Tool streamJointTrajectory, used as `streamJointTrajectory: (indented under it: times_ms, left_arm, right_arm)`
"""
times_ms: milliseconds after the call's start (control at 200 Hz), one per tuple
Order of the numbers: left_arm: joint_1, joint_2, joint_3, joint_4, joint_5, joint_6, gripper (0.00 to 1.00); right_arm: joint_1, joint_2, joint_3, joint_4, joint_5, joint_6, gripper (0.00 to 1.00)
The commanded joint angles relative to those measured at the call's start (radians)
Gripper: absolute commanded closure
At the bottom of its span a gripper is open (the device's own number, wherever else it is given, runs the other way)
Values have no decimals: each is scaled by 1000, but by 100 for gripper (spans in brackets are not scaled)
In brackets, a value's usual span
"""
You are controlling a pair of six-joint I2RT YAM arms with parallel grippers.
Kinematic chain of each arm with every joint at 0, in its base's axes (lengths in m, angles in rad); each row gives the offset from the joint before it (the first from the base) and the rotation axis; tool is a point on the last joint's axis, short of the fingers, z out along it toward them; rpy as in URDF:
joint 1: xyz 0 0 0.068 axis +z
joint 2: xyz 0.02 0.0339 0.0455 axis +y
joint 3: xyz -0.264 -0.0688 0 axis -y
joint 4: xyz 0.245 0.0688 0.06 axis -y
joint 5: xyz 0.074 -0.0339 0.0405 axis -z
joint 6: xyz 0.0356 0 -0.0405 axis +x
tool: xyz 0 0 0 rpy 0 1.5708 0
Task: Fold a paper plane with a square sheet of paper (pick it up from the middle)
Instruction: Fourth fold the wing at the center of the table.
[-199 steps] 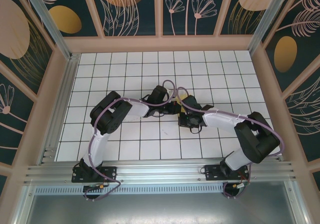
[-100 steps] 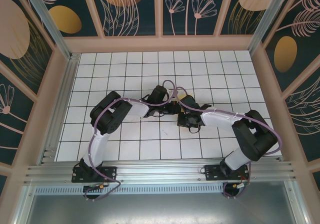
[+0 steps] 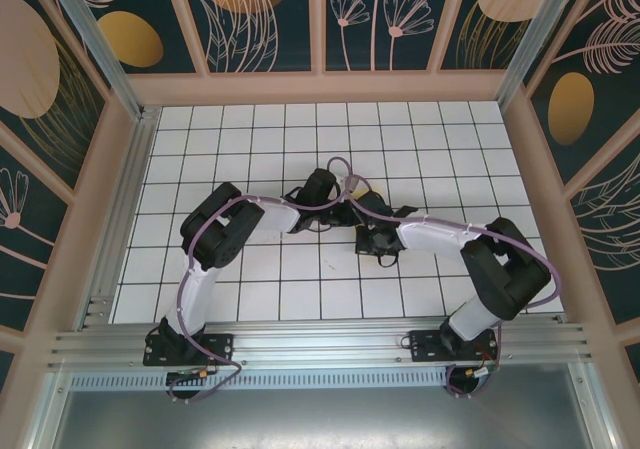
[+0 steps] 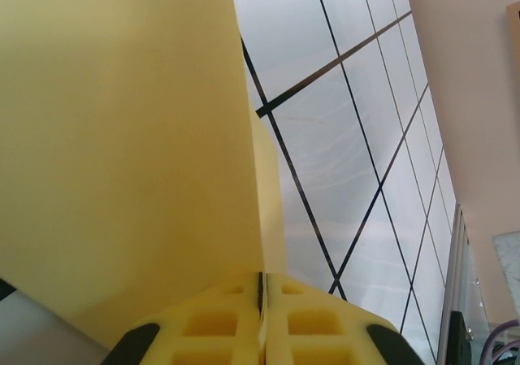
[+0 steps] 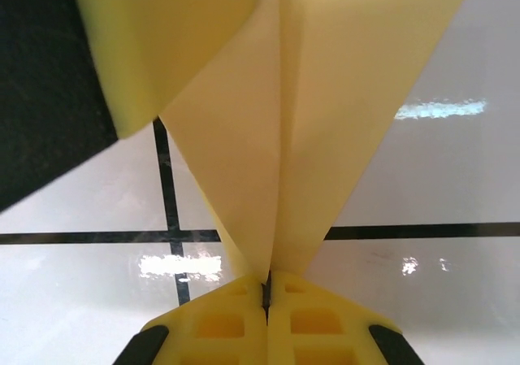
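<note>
yellow-padded left end effector [image 4: 262, 316]: jaws pressed together on a folded edge of the sheet of paper [image 4: 122, 137]. right end effector [image 5: 266, 300]: likewise clamped on a crease, flaps splaying away in a v. probably a two-point pinch, to keep the fold sharp and apparently clear of the desk [image 5: 422, 170]. left arm [image 3: 215, 229], right arm [image 3: 500, 269]: elbows flared outward, forearms converging, wrists close together mid-desk.

My bench [image 3: 250, 129] is white, with a grid of thin black lines. Dark walls [image 3: 260, 19] painted with pale plants and orange ovals stand around it. A metal rail [image 3: 320, 337] runs along its near edge.
</note>
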Motion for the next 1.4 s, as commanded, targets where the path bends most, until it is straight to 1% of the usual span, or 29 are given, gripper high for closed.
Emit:
streamJointTrajectory:
  times_ms: [0, 55, 270, 340, 415, 465, 535, 610, 661, 711, 756, 786, 811, 876, 956, 1081, 1216, 1331, 1396]
  left_arm:
    - [10, 25, 20, -13, -5, 2, 98]
    - [9, 27, 20, -17, -9, 6, 100]
    - [9, 34, 20, -15, -5, 11, 100]
    - [9, 40, 25, -11, 1, 13, 100]
    - [10, 41, 26, -2, 8, 15, 100]
    - [10, 40, 24, 4, 17, 15, 100]
    - [10, 38, 23, 9, 23, 19, 100]
    - [10, 38, 23, 9, 30, 25, 100]
    - [11, 37, 23, 9, 36, 31, 100]
    - [11, 34, 21, 9, 41, 33, 100]
    - [10, 31, 20, 12, 47, 36, 100]
    - [10, 31, 21, 13, 50, 38, 100]
    - [11, 30, 21, 12, 52, 40, 100]
    - [10, 31, 24, 13, 63, 43, 100]
    - [11, 32, 24, 16, 70, 46, 100]
    - [11, 33, 26, 15, 72, 49, 100]
    - [10, 34, 25, 19, 72, 47, 100]
    - [11, 31, 26, 18, 72, 49, 100]
    - [10, 32, 26, 19, 73, 49, 100]
  right_arm:
    - [23, 26, 32, -103, 60, -22, 100]
    - [35, 39, 47, -116, 77, -23, 100]
    - [85, 107, 122, -204, 185, 10, 100]
    - [88, 89, 135, -206, 193, 24, 89]
    - [88, 21, 116, -171, 172, 32, 77]
    - [81, -34, 99, -140, 148, 35, 73]
    - [56, -105, 62, -86, 91, 31, 70]
    - [6, -176, 2, 0, 7, 20, 70]
    - [-38, -216, -40, 56, -49, 16, 72]
    - [-90, -245, -86, 112, -135, 12, 74]
    - [-143, -254, -116, 151, -195, 1, 76]
    - [-150, -254, -131, 171, -225, -9, 77]
    - [-191, -251, -140, 188, -244, -16, 78]
    - [-224, -229, -147, 216, -300, -47, 82]
    - [-246, -189, -143, 230, -331, -71, 85]
    - [-259, -142, -139, 257, -370, -95, 87]
    - [-265, -96, -131, 260, -375, -111, 89]
    - [-270, -72, -132, 274, -395, -125, 89]
    - [-273, -58, -132, 284, -415, -131, 88]
